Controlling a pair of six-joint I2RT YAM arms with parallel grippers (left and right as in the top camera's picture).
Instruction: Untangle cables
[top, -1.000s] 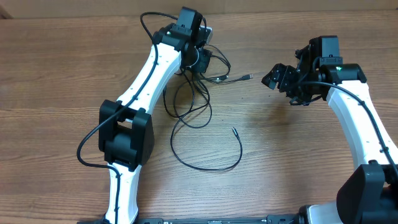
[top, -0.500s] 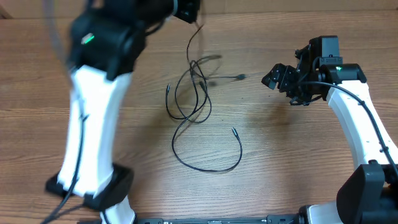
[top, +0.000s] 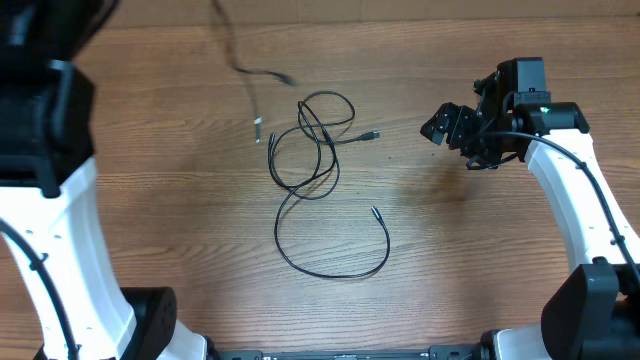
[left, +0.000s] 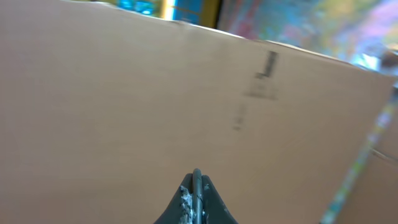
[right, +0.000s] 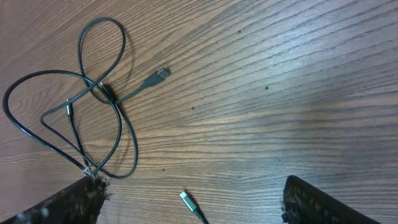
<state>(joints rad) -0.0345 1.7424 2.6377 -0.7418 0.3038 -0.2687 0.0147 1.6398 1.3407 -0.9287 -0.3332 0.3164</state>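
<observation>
Lying in crossed loops on the middle of the wooden desk (top: 480, 260), black cables (top: 320, 165), one thin cable (top: 250, 72) hanging blurred above the far-left part, left fingers (left: 186, 198) pressing together, right fingers (right: 323, 202) standing wide apart, right of the loops.

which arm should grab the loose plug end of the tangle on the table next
Right. The right gripper is open and sits just right of the tangle, with the plug end pointing toward it. The left gripper is shut, and its camera sees only a cardboard wall.
</observation>
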